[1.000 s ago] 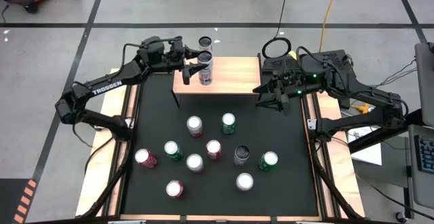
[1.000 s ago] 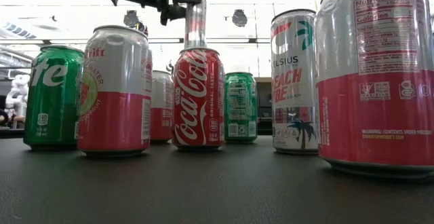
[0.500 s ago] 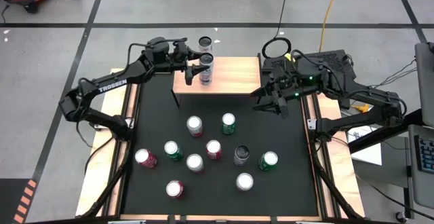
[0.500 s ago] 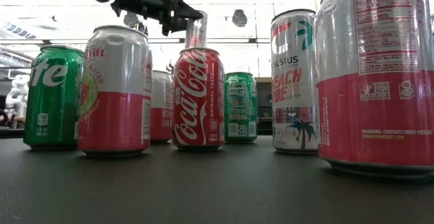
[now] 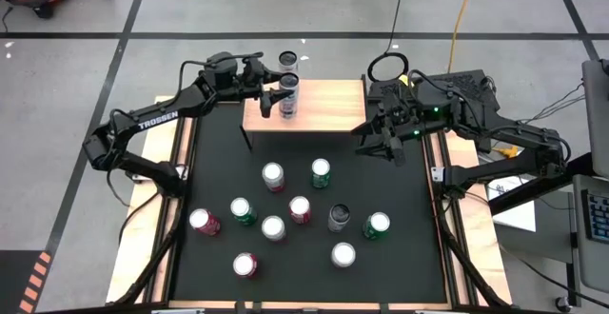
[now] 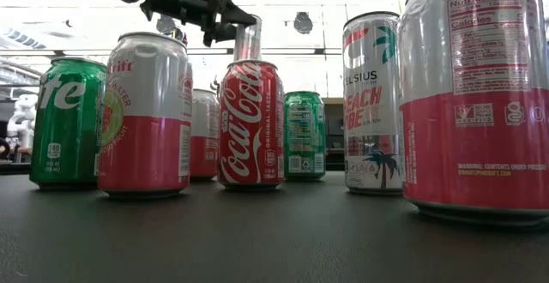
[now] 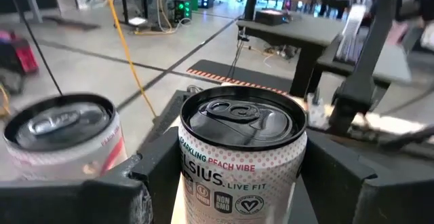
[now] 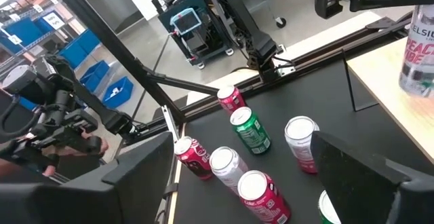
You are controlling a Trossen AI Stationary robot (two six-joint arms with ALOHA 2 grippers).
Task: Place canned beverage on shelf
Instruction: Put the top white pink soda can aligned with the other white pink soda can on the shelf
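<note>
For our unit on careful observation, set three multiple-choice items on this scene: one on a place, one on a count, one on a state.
1. Where is the left gripper?
A. At the shelf, around a can
B. Low over the middle of the black mat
C. Off the table's front edge

2. How many cans are at the shelf?
A. One
B. Two
C. Four

3. What state is the right gripper in?
A. Shut on a green can
B. Shut on a red can
C. Open and empty

Answers:
1 A: the left gripper has its fingers on either side of the Celsius can at the shelf.
2 B: the Celsius can and a second can behind it are there; all the others stand on the black mat.
3 C: the right gripper hangs over the mat's right side with its fingers spread and nothing between them.
</note>
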